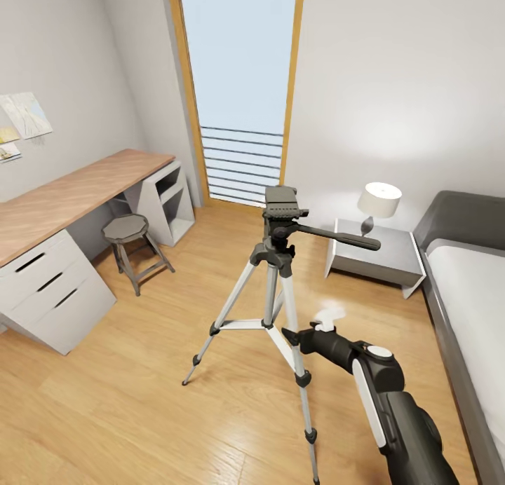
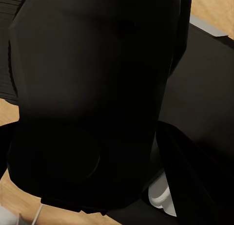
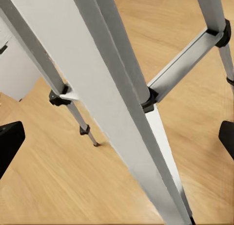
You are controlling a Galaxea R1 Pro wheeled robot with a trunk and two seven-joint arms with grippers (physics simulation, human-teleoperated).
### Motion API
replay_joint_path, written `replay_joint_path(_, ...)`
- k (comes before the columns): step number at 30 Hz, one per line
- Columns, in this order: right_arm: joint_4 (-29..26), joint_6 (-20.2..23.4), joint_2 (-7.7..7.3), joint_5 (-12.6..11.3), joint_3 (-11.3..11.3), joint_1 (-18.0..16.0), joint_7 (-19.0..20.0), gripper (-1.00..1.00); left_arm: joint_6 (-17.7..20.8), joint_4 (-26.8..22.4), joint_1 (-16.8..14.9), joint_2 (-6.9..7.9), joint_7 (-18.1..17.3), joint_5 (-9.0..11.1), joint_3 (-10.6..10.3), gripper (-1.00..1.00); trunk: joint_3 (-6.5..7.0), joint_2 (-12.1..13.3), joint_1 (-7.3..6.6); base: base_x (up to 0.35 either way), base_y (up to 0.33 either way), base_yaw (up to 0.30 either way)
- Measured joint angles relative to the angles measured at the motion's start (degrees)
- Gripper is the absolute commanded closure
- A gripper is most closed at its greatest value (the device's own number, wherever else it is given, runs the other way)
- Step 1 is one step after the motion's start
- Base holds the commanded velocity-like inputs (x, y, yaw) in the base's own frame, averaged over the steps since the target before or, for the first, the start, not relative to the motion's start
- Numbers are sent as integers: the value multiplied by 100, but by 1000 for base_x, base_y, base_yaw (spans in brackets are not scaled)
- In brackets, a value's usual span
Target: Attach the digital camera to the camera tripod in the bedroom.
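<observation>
Head view first: the camera tripod [image 1: 277,275] stands on the wood plank floor [image 1: 140,401] in the middle of the bedroom, its three silver legs spread and its black head carrying a long pan handle [image 1: 337,237] that points toward the white nightstand [image 1: 375,257]. A white lamp [image 1: 379,203] sits on the nightstand, and the grey bed [image 1: 470,289] runs along the floor's right edge. Against the left wall is a wood-topped desk [image 1: 63,201] with white drawers, a short grey stool [image 1: 130,243] just beside it. A tall wood-framed window [image 1: 242,85] rises behind the tripod.

The right arm [image 1: 379,394] reaches in from the lower right corner, its right claw [image 1: 294,336] close against the nearest tripod leg. From the right wrist view, that silver leg [image 3: 122,113] crosses between two dark fingertips [image 3: 9,142] set wide apart (nothing is clamped between them), with a brace and the other legs behind.

Left wrist view: a large matte-black shape fills most of the picture, too dark to identify; I cannot tell how the left claw stands.
</observation>
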Motion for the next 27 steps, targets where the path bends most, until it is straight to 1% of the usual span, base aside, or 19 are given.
replay_joint_path(2,89,-24,51,13,-1,0,-12,-100,0,0,0,0,0,0,0,100,0,0,0,0,0,0)
replay_joint_path(3,184,-45,113,34,-2,0,-21,-100,0,0,0,0,0,-2,0,100,0,0,0,0,0,0)
replay_joint_path(4,233,-64,143,46,-3,0,-24,-100,0,0,0,0,0,-1,0,100,0,0,0,0,0,0)
replay_joint_path(5,308,-118,188,63,-4,0,-29,-100,0,0,0,0,0,-3,0,100,0,0,0,0,0,0)
replay_joint_path(6,390,-321,232,79,-6,0,-35,-100,0,0,0,0,0,-5,0,100,0,0,0,0,0,0)
replay_joint_path(8,426,-547,244,86,-16,0,-42,-100,0,0,0,0,0,-5,0,100,0,0,0,0,0,0)
replay_joint_path(12,431,-680,242,87,-29,0,-47,-100,0,0,0,0,0,-6,0,100,0,0,0,0,0,0)
replay_joint_path(27,455,-749,268,90,-36,0,-50,-100,0,0,0,0,0,-15,0,100,0,0,0,0,0,0)
